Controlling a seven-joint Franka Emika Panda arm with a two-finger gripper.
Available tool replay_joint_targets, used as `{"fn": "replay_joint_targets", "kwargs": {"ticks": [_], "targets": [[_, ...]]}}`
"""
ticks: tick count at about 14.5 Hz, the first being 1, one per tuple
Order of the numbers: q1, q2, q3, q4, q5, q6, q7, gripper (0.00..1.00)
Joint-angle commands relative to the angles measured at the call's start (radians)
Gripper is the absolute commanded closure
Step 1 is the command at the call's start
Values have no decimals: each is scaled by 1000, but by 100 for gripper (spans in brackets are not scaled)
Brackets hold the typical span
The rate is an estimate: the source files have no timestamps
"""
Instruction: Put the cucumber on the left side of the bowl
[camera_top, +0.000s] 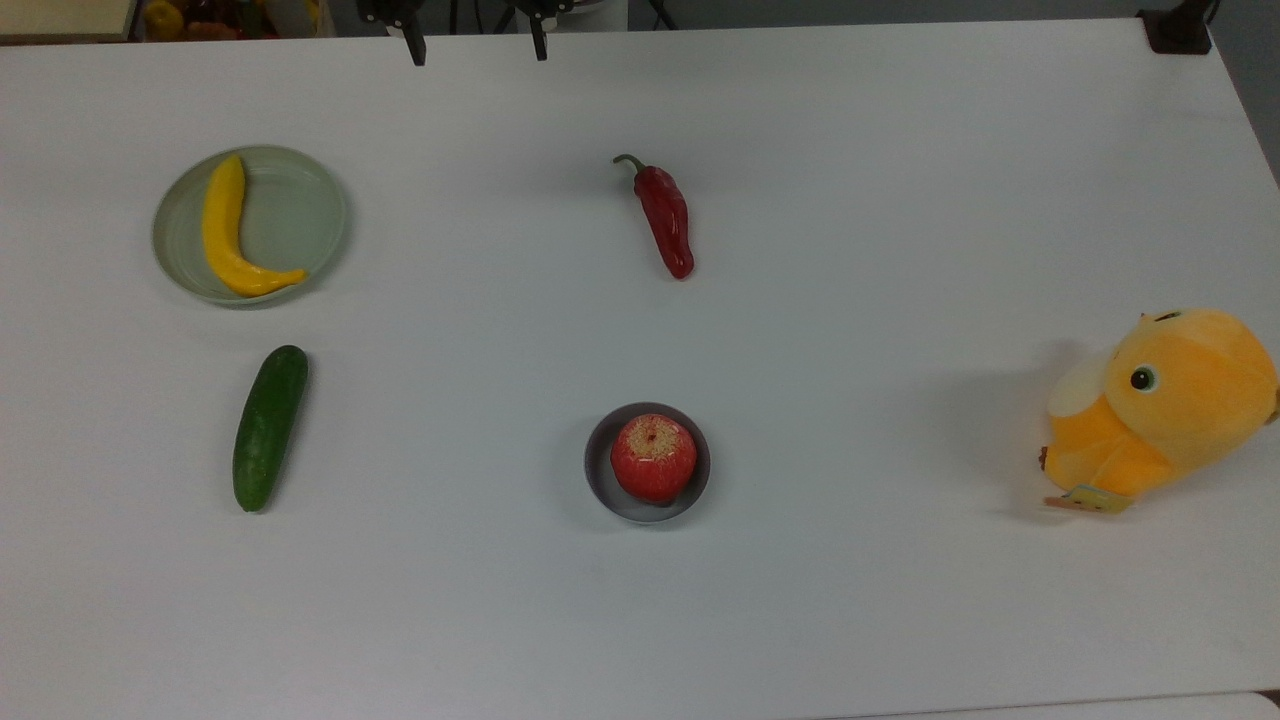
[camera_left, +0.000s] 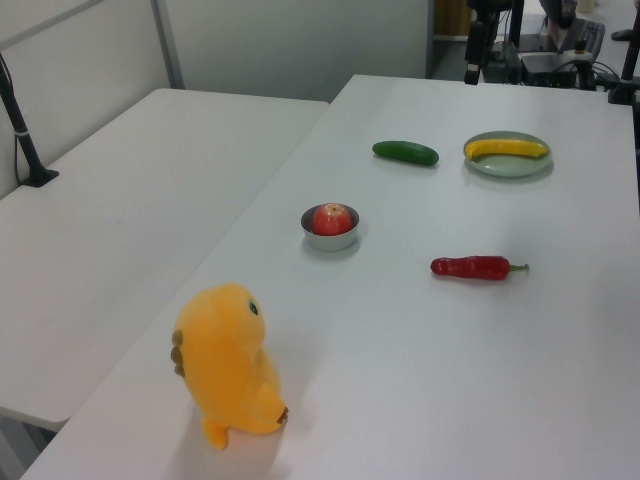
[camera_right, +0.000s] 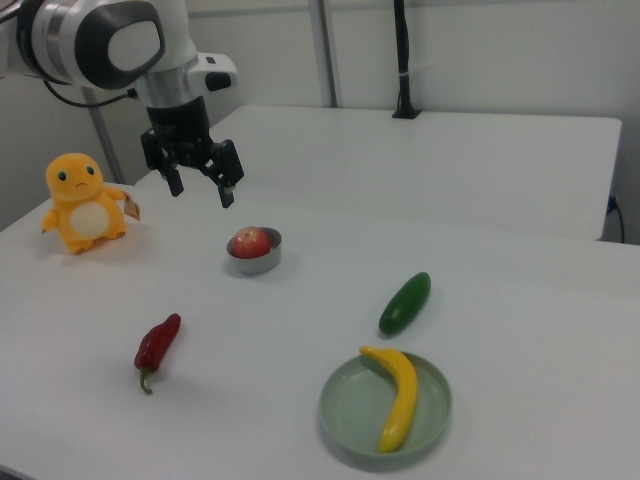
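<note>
Top view looks down on a plain white bench (camera_top: 800, 620) with everything spread well apart. The cucumber (camera_top: 270, 428) lies flat toward the top view's left, on bare bench just below a pale green plate (camera_top: 310, 215) that carries a curved yellow fruit (camera_top: 228, 232). The bowl (camera_top: 600, 470), small and grey, sits near the middle with a red apple (camera_top: 653, 457) filling it. A red chili (camera_top: 666, 218) lies alone above the bowl, and an orange plush toy (camera_top: 1165, 405) stands at the top view's right edge. At the top edge I can see the two dark tips of my tool (camera_top: 476, 45), spread wide with nothing between them.

From the right view, my tool (camera_right: 200, 188) hangs in the air high up on the chili's side of the bowl (camera_right: 262, 262), fingers (camera_right: 226, 190) wide apart and empty, well away from the cucumber (camera_right: 405, 302), which lies between the bowl and the plate (camera_right: 345, 415). A second white table (camera_right: 480, 150) stands behind the bench, with a black pole (camera_right: 402, 60) clamped at its far side, against light wall panels.

From the left view, the cucumber (camera_left: 405, 152) rests just beside the plate (camera_left: 508, 166) and apart from the bowl (camera_left: 330, 240). The neighbouring white table (camera_left: 120, 210) meets the bench along a seam, with a grey partition (camera_left: 290, 45) behind and dark equipment stands (camera_left: 490, 40) at the far end.
</note>
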Motion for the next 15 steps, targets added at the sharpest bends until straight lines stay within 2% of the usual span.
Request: {"fn": "replay_joint_targets", "kwargs": {"ticks": [1,15], "targets": [[4,-9,-15,-7,-8,-54,-12,0],[12,-22,-12,-16,-5,-56,-12,0]]}}
